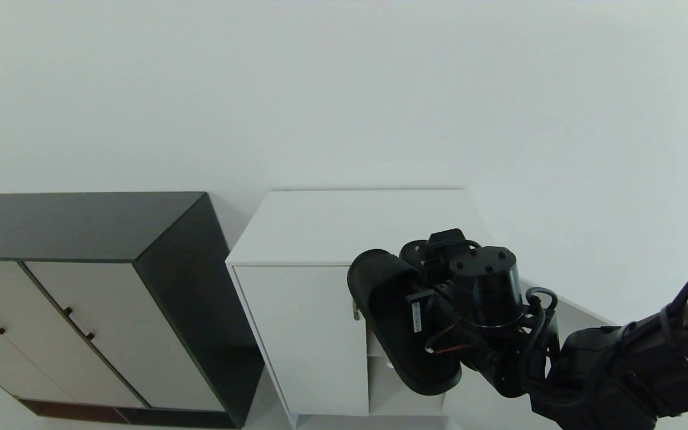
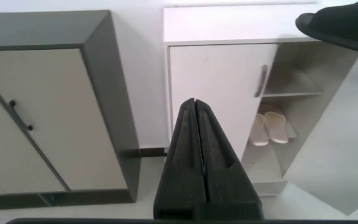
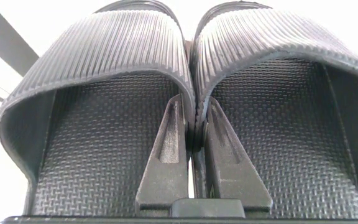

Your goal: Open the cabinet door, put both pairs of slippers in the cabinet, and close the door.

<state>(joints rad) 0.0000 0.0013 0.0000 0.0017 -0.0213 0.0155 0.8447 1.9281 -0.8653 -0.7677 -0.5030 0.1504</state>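
At the far left stands a dark cabinet [image 1: 183, 286] with pale doors and thin black handles, on the floor against the white wall. The left end effector [image 2: 194, 109] is pressed fully closed, its two fingers flat against each other with nothing between them. In the left wrist view it hangs in the air in front of the white cabinet's closed left door, well apart from it.

Just beside the dark cabinet is the white cabinet [image 1: 344, 227]. Its left door [image 1: 302, 334] is closed, with a small handle [image 1: 356, 310] at its inner edge. The right door [image 2: 328, 143] is swung out, so the right compartment is open and its shelves show. A pair of light slippers [image 2: 271, 127] lies side by side on a lower shelf inside that compartment (toes toward the back, as far as can be told).

Further right, the pair of black slippers [image 1: 398, 322] is held up in the air in front of the open compartment, about level with the cabinet's top edge and not touching it. The right end effector [image 3: 191, 109] has them: its fingers are pinched nearly together on the two adjoining inner side walls, where the slippers meet, one finger inside each strap. The ribbed straps arch over the fingers and the textured footbeds lie on either side.
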